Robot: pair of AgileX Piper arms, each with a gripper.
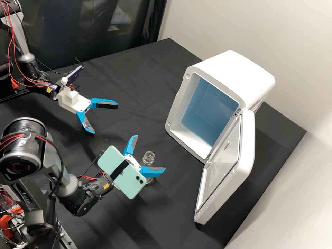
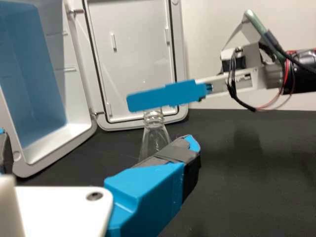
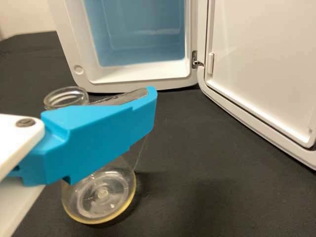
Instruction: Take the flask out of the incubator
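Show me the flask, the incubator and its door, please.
flask [image 1: 148, 157], high view, on its ribbed glass neck.
incubator [image 1: 235, 73], high view, on its white top.
door [image 1: 224, 160], high view, on the inner panel of the open door.

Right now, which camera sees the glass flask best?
The right wrist view. The flask is close there, with mouth and round base clear, though a finger crosses its middle. The left wrist view shows mostly its neck, farther off. The high view shows it small, between the right tool's fingers.
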